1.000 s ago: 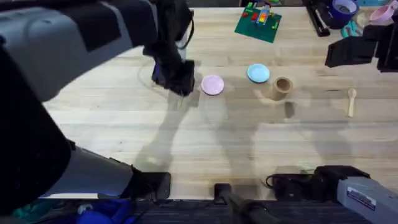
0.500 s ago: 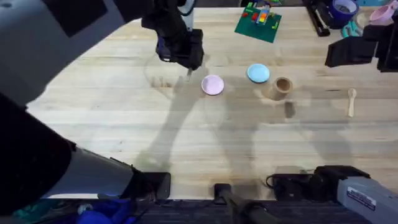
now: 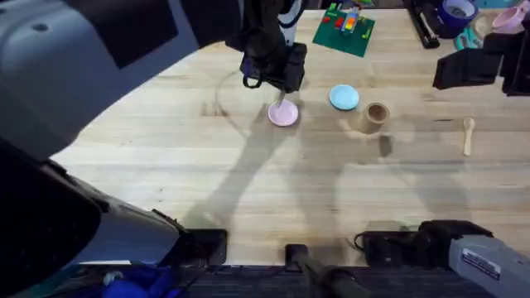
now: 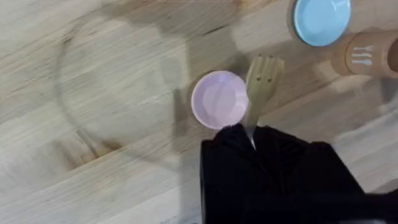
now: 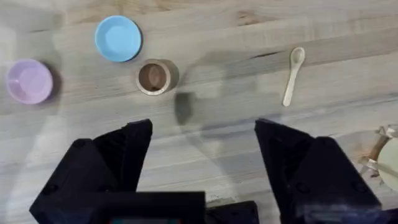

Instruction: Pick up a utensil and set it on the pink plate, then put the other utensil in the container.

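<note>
My left gripper (image 3: pixel 277 81) hangs just above and behind the pink plate (image 3: pixel 283 113), shut on the handle of the pale wooden fork (image 4: pixel 259 89). The fork's tines point out beside the pink plate (image 4: pixel 217 99) in the left wrist view. Farther right, the wooden spoon (image 3: pixel 468 135) lies flat on the table. The tan cup (image 3: pixel 376 114) stands between the plate and the spoon. My right gripper (image 5: pixel 202 134) is open, held high over bare table near the cup (image 5: pixel 153 77) and the spoon (image 5: pixel 292 76).
A light blue plate (image 3: pixel 344 98) sits just left of the cup. A green board with toy bricks (image 3: pixel 344 27) lies at the back. Dark items and a tape roll (image 3: pixel 457 12) crowd the back right corner.
The left arm has swung right and toward the back, carrying the fork from left of the pink plate to just above it. The right arm has not moved.
</note>
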`<state>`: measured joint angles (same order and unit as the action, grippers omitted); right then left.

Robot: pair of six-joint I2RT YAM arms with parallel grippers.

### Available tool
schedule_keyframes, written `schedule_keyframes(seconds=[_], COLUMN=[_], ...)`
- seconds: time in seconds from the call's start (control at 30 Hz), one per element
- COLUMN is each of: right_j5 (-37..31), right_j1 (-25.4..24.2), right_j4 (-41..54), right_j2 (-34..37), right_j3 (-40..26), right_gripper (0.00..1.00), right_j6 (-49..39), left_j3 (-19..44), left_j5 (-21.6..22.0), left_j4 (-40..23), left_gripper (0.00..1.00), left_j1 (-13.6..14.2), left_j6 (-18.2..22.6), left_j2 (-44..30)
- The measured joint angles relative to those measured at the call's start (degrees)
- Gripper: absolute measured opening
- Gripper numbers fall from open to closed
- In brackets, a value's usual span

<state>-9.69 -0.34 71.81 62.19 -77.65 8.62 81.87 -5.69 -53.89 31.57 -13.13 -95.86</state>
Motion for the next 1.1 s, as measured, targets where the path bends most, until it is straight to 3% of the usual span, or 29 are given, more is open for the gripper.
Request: schedule_keyframes(seconds=[0.43, 1.1], right_j5=[0.0, 0.0], right_j1=[0.0, 0.0], right_j4=[0.0, 0.0], right_j2=[0.0, 0.0], right_j3=[0.0, 0.0], right_gripper=[0.996, 0.996], right_j6=[0.0, 0.0], left_j3=[0.0, 0.0], left_j5=[0.5, 0.4], left_j4=[0.1, 0.2], left_gripper=[0.042, 0.042], left_j1=[-0.1, -0.1], left_j6=[-1.0, -1.0], left_j2=[-7.8, -11.0])
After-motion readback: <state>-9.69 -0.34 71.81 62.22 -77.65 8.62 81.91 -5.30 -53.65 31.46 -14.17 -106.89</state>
